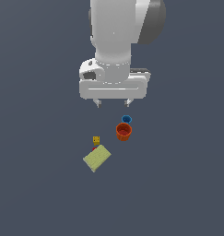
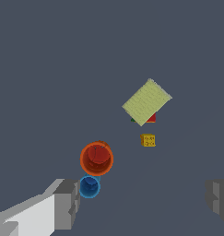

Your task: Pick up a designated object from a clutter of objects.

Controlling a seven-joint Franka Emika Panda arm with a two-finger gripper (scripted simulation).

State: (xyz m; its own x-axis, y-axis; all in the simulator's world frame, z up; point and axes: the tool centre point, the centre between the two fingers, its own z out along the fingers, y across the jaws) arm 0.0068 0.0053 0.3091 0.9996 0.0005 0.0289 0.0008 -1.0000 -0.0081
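Fingers (image 2: pixel 65 203) spread apart, gripping nothing | blue cup (image 2: pixel 90 186) apparently touching orange cup (image 2: pixel 97 158)

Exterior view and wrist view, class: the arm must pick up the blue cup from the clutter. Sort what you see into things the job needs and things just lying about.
Needed for the job:
blue cup
claw, open

Just lying about:
orange-red cup
yellow cube
yellow-green box
red piece, partly under the box

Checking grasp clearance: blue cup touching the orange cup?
Cannot tell. In the wrist view the blue cup and orange cup rims meet, showing neither gap nor contact.
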